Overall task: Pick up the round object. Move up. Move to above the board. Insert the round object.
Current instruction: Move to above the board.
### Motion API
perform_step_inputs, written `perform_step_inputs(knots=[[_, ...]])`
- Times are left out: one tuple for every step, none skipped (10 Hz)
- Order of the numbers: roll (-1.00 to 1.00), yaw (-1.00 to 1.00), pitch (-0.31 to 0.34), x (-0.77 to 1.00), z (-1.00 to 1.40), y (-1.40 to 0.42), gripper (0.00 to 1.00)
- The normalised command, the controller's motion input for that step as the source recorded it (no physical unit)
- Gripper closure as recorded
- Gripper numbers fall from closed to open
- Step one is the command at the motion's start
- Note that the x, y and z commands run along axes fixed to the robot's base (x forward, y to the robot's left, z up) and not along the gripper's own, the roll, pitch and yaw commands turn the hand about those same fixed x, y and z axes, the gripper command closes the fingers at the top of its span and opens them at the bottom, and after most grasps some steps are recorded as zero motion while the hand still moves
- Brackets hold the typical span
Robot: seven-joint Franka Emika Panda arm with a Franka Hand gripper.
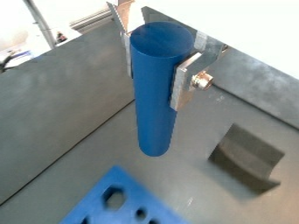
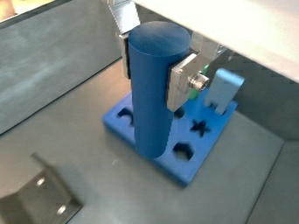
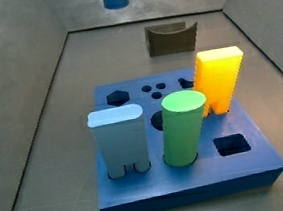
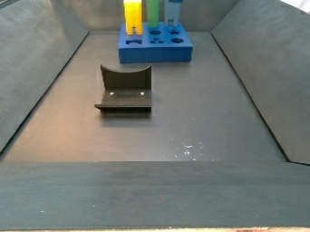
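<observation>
Pincer (image 1: 158, 54) grips the round object (image 1: 155, 92) upright, above the floor.

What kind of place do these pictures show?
Probably a robot test cell for peg insertion, not a home. Grey walls enclose a bare floor; a blue board with shaped holes carries pegs; the pincer holds a round blue peg above it.

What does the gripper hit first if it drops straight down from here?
Probably bare floor, touched first by the round object that the gripper holds. In both wrist views the peg's tip hangs well above the floor, though depth is uncertain; the fixture is off to the side.
</observation>
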Motion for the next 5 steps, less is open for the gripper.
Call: perform_step_inputs(knots=[[0.01, 0.01, 0.138, 0.14, 0.15, -1.0, 1.0], [0.01, 0.01, 0.137, 0.15, 0.15, -0.93, 1.0], [0.03, 0.01, 0.131, 0.12, 0.08, -0.47, 1.0], [0.04, 0.01, 0.116, 0.1, 0.06, -0.29, 1.0], [0.05, 0.01, 0.102, 0.08, 0.04, -0.18, 1.0]])
